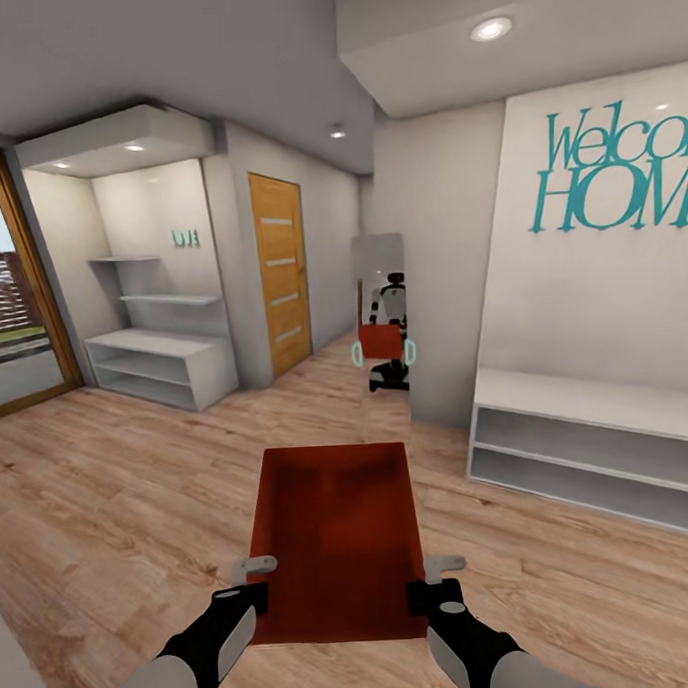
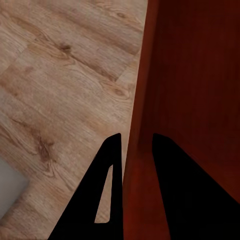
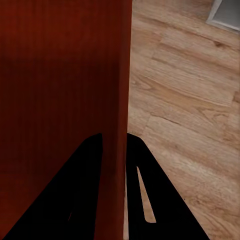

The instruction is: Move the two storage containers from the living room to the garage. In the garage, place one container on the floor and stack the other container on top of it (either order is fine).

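Wood-plank flooring (image 1: 120, 494). Wooden door (image 1: 280, 275) at rear. White shelf unit (image 1: 160, 367) in left alcove. White bench (image 1: 589, 443) at right under teal wall lettering (image 1: 617, 167). 1 narrow mirror (image 1: 379, 282) between them.

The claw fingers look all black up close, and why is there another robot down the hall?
Left wrist view: the left claw fingers are unlit black shapes pinching the container wall. Right wrist view: same for the right claw. Head view: a mirror reflects the robot; ceiling spotlights glare.
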Controlling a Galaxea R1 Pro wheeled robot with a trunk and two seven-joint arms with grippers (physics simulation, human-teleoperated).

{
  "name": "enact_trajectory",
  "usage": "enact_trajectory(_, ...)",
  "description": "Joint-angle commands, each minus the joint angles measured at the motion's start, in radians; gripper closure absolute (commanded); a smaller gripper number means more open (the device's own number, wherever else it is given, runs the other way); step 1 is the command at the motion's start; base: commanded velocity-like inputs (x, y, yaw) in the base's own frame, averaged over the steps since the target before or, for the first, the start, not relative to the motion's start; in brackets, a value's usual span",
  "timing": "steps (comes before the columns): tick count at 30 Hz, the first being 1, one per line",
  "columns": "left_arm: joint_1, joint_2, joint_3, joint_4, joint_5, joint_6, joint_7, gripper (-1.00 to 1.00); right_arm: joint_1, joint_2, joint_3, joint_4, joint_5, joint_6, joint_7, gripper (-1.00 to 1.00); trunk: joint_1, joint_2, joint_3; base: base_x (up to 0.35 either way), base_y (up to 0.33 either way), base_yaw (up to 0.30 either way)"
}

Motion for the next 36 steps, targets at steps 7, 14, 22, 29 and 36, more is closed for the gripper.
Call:
enact_trajectory(7,-0.001,0.051,0.019,-0.004,-0.01,0.007,0.011,1.0,-0.001,-0.001,-0.023,0.0,-0.008,-0.005,-0.005,1.0,0.001,-0.001,-0.001,0.321,0.0,0.0)
enact_trajectory(14,-0.001,0.051,0.018,-0.004,-0.01,0.007,0.011,1.0,-0.001,0.0,-0.023,0.001,-0.01,-0.003,-0.004,1.0,0.001,-0.001,-0.001,0.321,0.0,0.018)
enact_trajectory(22,-0.001,0.051,0.018,-0.004,-0.01,0.006,0.011,1.0,-0.001,-0.001,-0.024,0.001,-0.01,-0.002,-0.004,1.0,0.001,-0.001,-0.001,0.321,0.0,0.227)
enact_trajectory(29,-0.001,0.051,0.018,-0.002,-0.01,0.007,0.011,1.0,-0.001,-0.002,-0.024,0.001,-0.01,-0.004,-0.005,1.0,0.001,-0.001,-0.001,0.321,0.0,0.269)
enact_trajectory(36,0.0,0.051,0.018,-0.002,-0.01,0.006,0.011,1.0,-0.001,-0.002,-0.024,0.001,-0.01,-0.005,-0.005,1.0,0.001,-0.001,-0.001,0.321,0.0,0.27)
